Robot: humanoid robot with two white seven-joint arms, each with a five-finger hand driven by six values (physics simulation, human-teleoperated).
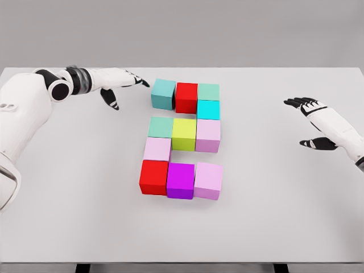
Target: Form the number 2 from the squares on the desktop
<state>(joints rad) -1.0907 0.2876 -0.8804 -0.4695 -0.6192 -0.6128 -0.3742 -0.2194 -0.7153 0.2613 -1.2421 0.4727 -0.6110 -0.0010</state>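
Observation:
Coloured cubes stand packed together mid-table in a figure like a 2. Top row: teal cube [163, 94], red cube [186, 97], green cube [209, 91]. A cyan cube [209, 109] sits under the green one. Middle row: green cube [161, 127], yellow-green cube [184, 134], pink cube [208, 135]. A pale pink cube [157, 149] follows below at left. Bottom row: red cube [154, 177], magenta cube [181, 180], pink cube [209, 181]. My left hand [122, 84] hovers open just left of the teal cube, touching nothing. My right hand [316, 122] hovers open at the far right.
The white table [273, 216] spreads wide around the cubes; its front edge runs along the bottom of the view. My left arm [23, 108] reaches in along the left side. A grey wall stands behind the table.

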